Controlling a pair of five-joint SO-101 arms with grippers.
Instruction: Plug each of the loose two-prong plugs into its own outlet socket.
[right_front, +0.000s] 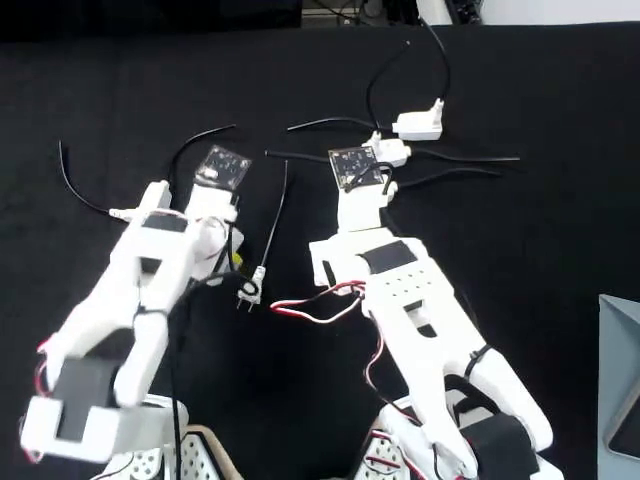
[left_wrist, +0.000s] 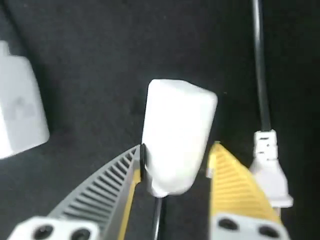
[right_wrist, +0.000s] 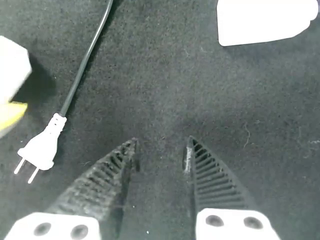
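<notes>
My left gripper (left_wrist: 172, 167) is part open around a white outlet socket block (left_wrist: 177, 135), with the grey finger on one side and the yellow finger (left_wrist: 232, 180) on the other. A loose white two-prong plug (left_wrist: 270, 170) on a black cable lies just beside the yellow finger. In the high view this plug (right_front: 250, 290) lies between the arms, next to my left gripper (right_front: 228, 245). My right gripper (right_wrist: 161, 150) stands open over bare black cloth; the same plug (right_wrist: 40, 150) lies off to one side and a white socket block (right_wrist: 260, 20) beyond it.
Another white block (left_wrist: 20, 115) lies near the one at my left gripper. Two white sockets (right_front: 420, 125) sit at the back by my right gripper (right_front: 372, 180), with black cables (right_front: 470, 160) spread around. A grey bin (right_front: 620, 380) stands at the right edge.
</notes>
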